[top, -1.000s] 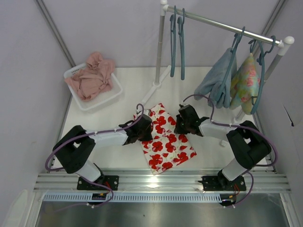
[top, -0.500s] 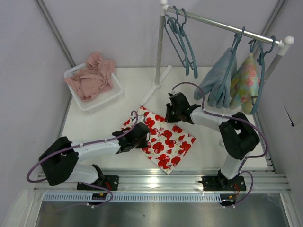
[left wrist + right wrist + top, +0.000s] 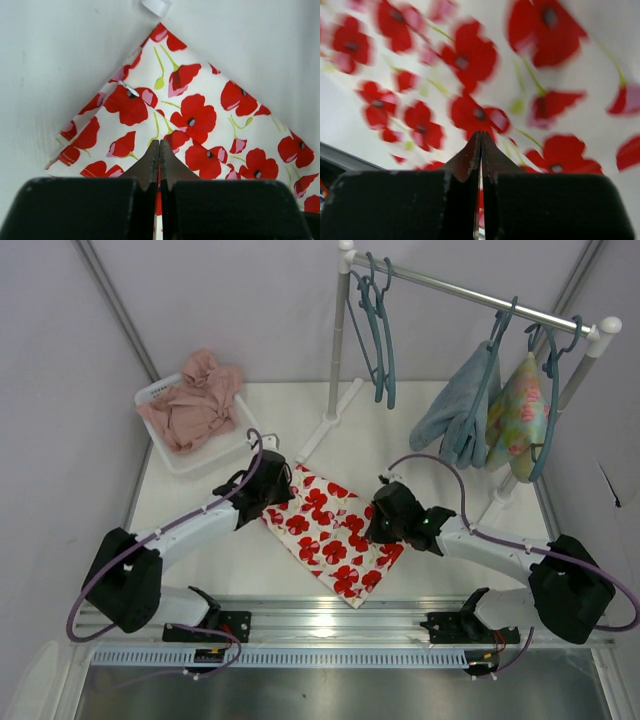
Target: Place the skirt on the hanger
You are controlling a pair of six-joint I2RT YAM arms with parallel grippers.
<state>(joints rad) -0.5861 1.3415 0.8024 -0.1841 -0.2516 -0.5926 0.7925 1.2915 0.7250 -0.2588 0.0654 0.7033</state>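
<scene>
The skirt (image 3: 325, 535), white with red flowers, lies flat on the table between my grippers. It fills much of the left wrist view (image 3: 200, 115) and the blurred right wrist view (image 3: 470, 60). My left gripper (image 3: 278, 485) is over its far left corner, with its jaws shut just above the cloth (image 3: 159, 142). My right gripper (image 3: 378, 523) is over the skirt's right edge, also shut (image 3: 480, 134). No cloth shows pinched in either. Two empty teal hangers (image 3: 378, 330) hang at the left end of the rail, not held.
A white basket (image 3: 160, 390) with a pink cloth (image 3: 195, 405) stands at the back left. The rack's pole (image 3: 338, 340) and foot (image 3: 325, 430) stand behind the skirt; the foot shows in the left wrist view (image 3: 156, 5). A blue cloth (image 3: 455, 410) and a green flowered garment (image 3: 520, 415) hang at right.
The skirt has turned and slid left. My left gripper moved up to its far left corner, my right gripper rose a little and is over its right edge. The empty hangers swung.
</scene>
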